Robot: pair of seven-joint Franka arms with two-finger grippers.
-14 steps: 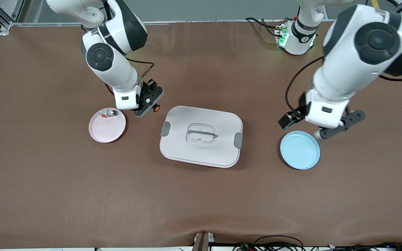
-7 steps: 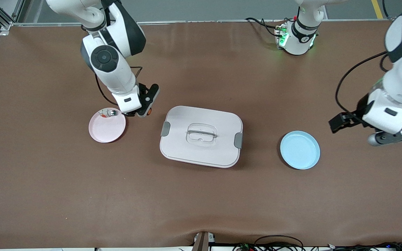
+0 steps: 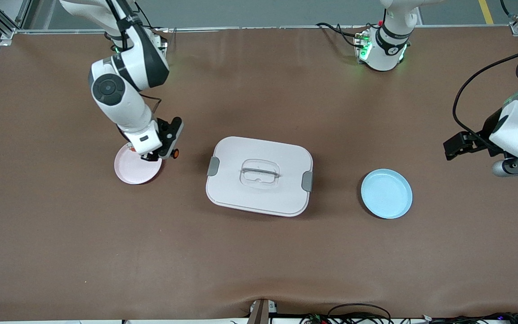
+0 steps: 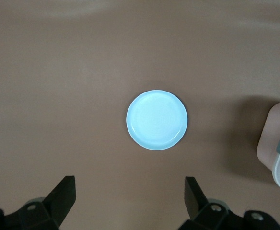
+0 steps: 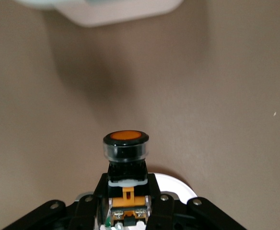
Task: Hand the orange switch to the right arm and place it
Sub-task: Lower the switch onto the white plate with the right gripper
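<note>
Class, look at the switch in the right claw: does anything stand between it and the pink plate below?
Nothing visible does. The right claw grips the orange switch at the pink plate edge, toward the lidded box. The left claw waits open, above the blue plate.

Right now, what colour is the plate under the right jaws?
Pink plate, clearest in the front view.

Brown table point(image 3: 259, 261): pink plate point(image 3: 131, 173), lidded white box point(image 3: 259, 175), blue plate point(image 3: 386, 194).
</note>
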